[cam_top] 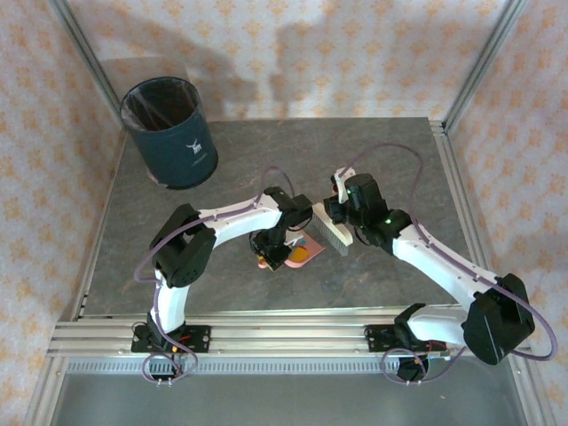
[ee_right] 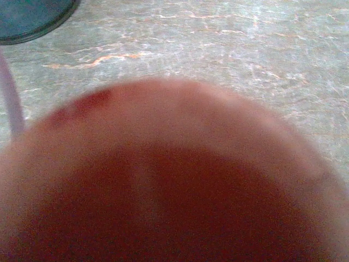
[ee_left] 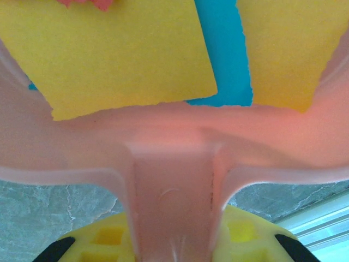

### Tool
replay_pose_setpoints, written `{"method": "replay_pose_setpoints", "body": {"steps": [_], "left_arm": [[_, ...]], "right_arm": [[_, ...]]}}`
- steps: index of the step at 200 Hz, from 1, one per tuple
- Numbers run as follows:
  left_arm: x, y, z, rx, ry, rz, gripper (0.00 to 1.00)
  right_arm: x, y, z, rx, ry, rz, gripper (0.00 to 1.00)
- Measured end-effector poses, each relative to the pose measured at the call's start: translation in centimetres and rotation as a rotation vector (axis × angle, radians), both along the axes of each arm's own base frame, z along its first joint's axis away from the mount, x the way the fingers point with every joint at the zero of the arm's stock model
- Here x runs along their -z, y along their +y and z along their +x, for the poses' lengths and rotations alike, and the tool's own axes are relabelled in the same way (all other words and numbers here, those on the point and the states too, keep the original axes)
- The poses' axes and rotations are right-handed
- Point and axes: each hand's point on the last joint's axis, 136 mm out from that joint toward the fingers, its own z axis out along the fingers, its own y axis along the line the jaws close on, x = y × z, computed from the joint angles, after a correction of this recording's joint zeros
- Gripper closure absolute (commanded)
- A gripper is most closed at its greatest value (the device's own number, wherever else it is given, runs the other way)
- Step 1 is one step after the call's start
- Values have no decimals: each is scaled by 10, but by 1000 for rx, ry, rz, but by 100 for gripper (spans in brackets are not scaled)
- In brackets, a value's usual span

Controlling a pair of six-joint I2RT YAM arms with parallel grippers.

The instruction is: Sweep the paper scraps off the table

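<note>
Grey stone table [cam_top: 399, 169], dk blue bin [cam_top: 169, 133] at far-left corner, patterned walls [cam_top: 311, 53].

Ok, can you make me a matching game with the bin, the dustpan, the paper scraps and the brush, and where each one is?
Things:
1 bin
2 dustpan
3 paper scraps
4 brush

Places:
A in the dustpan
B held by the right gripper
C far left corner of the table
D held by the left gripper

Pairs: 1-C, 2-D, 3-A, 4-B.
</note>
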Motion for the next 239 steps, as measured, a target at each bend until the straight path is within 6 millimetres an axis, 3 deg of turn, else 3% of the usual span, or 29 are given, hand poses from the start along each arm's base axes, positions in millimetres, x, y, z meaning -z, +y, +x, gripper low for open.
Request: {"method": "replay_pose_setpoints", "body": {"steps": [51, 101, 146, 180, 239], "left_arm": [[1, -1, 0, 2, 2, -5, 100], [1, -1, 0, 2, 2, -9, 100], [1, -1, 0, 2, 1, -9, 100], [1, -2, 0, 2, -1, -10, 100], [-9, -3, 9, 7, -63, -29, 100]], "right_arm": [[10, 3, 7, 13, 15, 0, 100], [12, 23, -5, -96, 62, 67, 100], [11, 29, -9, -128, 74, 85, 100], [4, 16, -5, -69, 37, 54, 100], [-34, -25, -1, 118, -121, 19, 100]]}}
